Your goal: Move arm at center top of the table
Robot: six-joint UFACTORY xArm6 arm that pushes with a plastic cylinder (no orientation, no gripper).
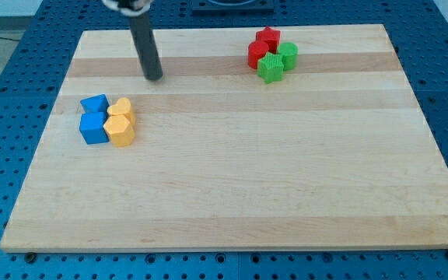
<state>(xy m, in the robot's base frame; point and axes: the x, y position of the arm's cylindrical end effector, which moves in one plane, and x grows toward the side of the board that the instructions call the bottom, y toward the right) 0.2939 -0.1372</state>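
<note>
My tip rests on the wooden board in the upper left part, above and to the right of the blue and yellow cluster. That cluster holds a blue triangular block, a blue cube, a yellow heart-like block and a yellow hexagonal block, all touching. At the view's top right of centre sit a red star-like block, a red block, a green cylinder and a green star-like block, packed together. The tip touches no block.
The board lies on a blue perforated table. The rod's dark shaft rises from the tip to the view's top edge.
</note>
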